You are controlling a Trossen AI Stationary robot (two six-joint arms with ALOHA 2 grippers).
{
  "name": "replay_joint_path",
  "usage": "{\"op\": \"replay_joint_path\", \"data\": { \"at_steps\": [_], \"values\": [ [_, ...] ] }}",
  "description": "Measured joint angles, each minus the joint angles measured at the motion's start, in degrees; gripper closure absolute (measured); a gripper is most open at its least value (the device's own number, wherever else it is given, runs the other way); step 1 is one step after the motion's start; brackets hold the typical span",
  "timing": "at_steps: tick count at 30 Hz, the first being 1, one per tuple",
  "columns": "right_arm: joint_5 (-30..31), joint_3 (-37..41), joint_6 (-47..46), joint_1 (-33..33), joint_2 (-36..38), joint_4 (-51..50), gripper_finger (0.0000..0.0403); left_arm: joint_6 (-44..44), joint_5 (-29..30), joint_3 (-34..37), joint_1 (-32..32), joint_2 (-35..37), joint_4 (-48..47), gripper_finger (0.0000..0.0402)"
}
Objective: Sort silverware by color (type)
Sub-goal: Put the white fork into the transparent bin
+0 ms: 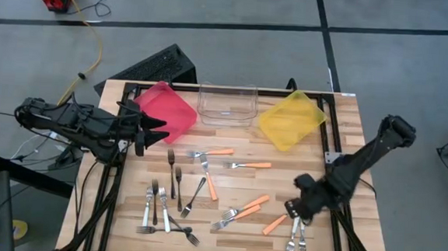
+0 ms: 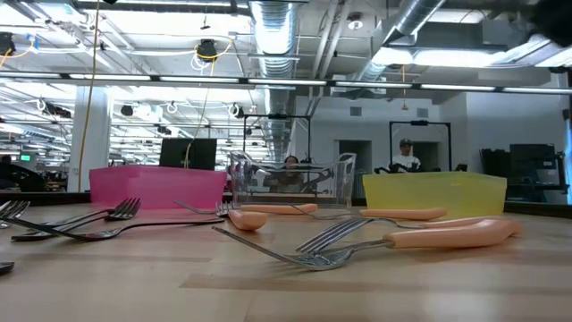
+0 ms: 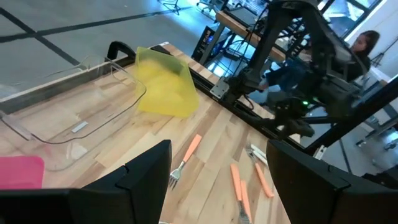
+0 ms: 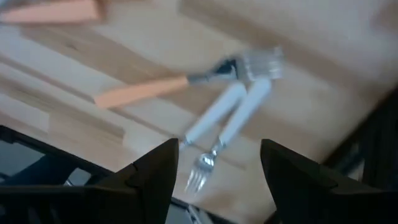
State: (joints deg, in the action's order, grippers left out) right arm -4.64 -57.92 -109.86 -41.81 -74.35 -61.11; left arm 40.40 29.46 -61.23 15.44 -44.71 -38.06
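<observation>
While scattered across the table (image 1: 125, 213): six orange-handled forks (image 1: 259, 166), about six dark forks (image 1: 195, 195), several silver forks (image 1: 163, 209), three bins. Left gripper (image 1: 158, 128) spread empty beside red bin (image 1: 162, 110); right gripper (image 1: 298, 216) spread empty above two silver forks.

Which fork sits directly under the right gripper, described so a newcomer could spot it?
Start at the yellow bin on the table's far right, then come down to the near right corner, where the open right gripper hovers. Below it lie two pale-handled forks side by side; the orange-handled fork beside them differs in colour.
</observation>
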Motion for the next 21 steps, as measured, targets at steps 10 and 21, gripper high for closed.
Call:
{"op": "replay_joint_path", "data": {
  "at_steps": [10,21],
  "values": [
    [-0.5,0.1,-17.6,-10.9,-3.7,0.9,0.0149,0.2,0.6,0.0,0.0,-2.7,0.2,0.0155],
    [-0.6,0.1,-17.0,-13.3,-14.4,10.2,0.0149,0.6,1.0,0.0,-0.3,-4.0,0.5,0.0155]
  ]
}}
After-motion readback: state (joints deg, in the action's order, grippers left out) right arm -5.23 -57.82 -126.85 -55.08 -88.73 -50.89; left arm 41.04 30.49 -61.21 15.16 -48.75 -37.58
